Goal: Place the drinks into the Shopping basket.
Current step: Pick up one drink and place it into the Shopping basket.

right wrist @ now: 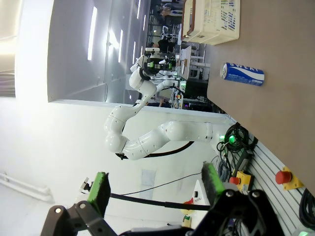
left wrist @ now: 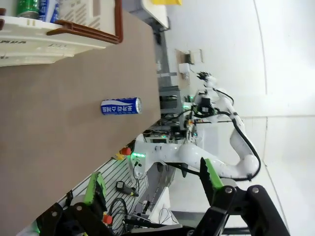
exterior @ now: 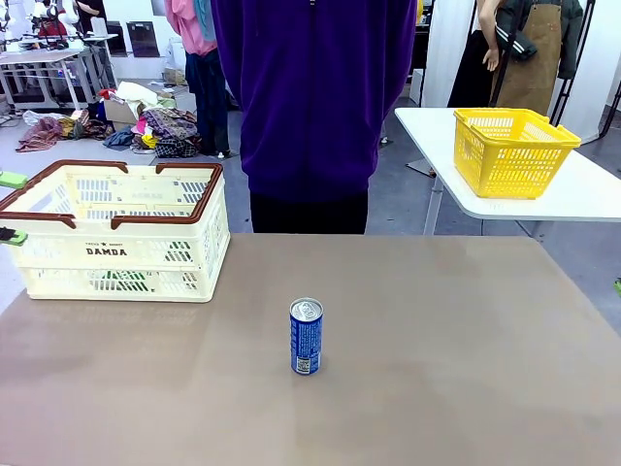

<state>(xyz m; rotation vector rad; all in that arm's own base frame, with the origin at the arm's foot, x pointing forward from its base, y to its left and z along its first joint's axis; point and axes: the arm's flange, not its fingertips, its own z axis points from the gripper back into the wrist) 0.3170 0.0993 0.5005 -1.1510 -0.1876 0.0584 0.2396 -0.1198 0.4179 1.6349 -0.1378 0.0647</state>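
The blue can (exterior: 306, 337) is glossy printed metal with a bare silver top that catches the light. It stands on a counter (exterior: 466, 369) of matt, smooth grey-brown laminate with soft, dull reflections. The Shopping basket (exterior: 116, 233) is cream slatted plastic, slightly shiny, with a smooth brown plastic rim. The yellow basket (exterior: 512, 150) is bright perforated plastic. The person's purple top (exterior: 310, 87) looks like soft matt cloth.

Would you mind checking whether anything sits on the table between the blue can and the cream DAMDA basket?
Nothing visible does. The blue can stands upright alone mid-table, and the brown tabletop between it and the cream basket at the far left is bare. The yellow basket sits on a separate white table, well out of the path.
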